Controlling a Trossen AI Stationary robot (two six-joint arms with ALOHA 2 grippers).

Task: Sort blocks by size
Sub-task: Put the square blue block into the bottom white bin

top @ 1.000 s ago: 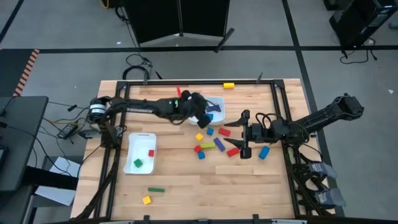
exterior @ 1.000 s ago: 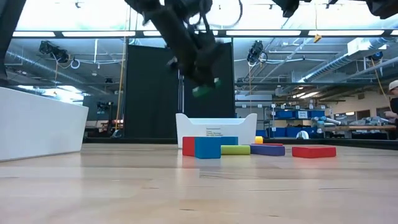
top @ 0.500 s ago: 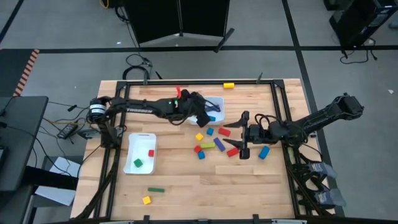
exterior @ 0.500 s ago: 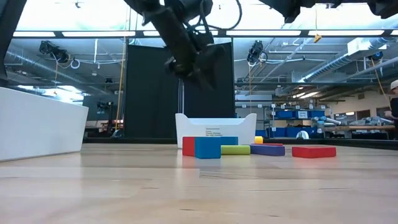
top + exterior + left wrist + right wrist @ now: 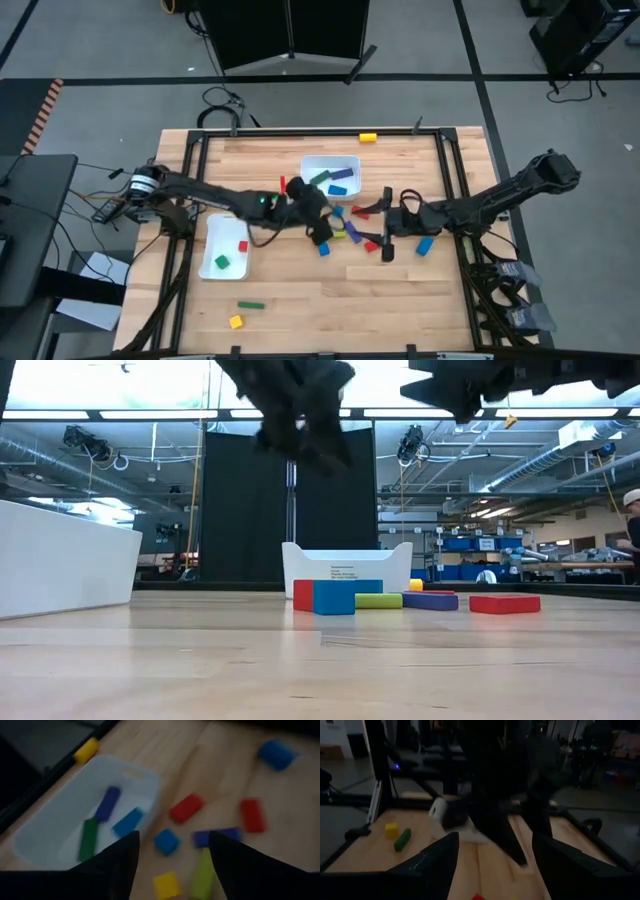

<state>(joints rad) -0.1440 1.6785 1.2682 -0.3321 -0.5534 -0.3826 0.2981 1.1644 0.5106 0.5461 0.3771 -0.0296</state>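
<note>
My left gripper (image 5: 321, 233) is open and empty, hovering over a cluster of loose blocks at the table's middle: a yellow cube (image 5: 166, 883), a blue cube (image 5: 166, 841), a lime bar (image 5: 202, 872), red blocks (image 5: 186, 807) and a purple bar (image 5: 352, 230). The far white tray (image 5: 347, 164) holds a green bar (image 5: 89, 839), a purple bar and a blue block (image 5: 107, 803). My right gripper (image 5: 379, 228) is open and empty, just right of the cluster, pointing toward the left arm. A blue block (image 5: 424, 245) lies under the right arm.
A second white tray (image 5: 212, 222) at the left holds a red cube (image 5: 243, 245) and a green cube (image 5: 221, 262). A green bar (image 5: 250, 305) and a yellow cube (image 5: 236, 321) lie near the front left. A yellow block (image 5: 368, 137) sits at the far edge.
My left gripper held a green block above the far tray and let it go; the green bar now lies in that tray. The gripper has then moved toward the table's near edge, over the loose blocks.
</note>
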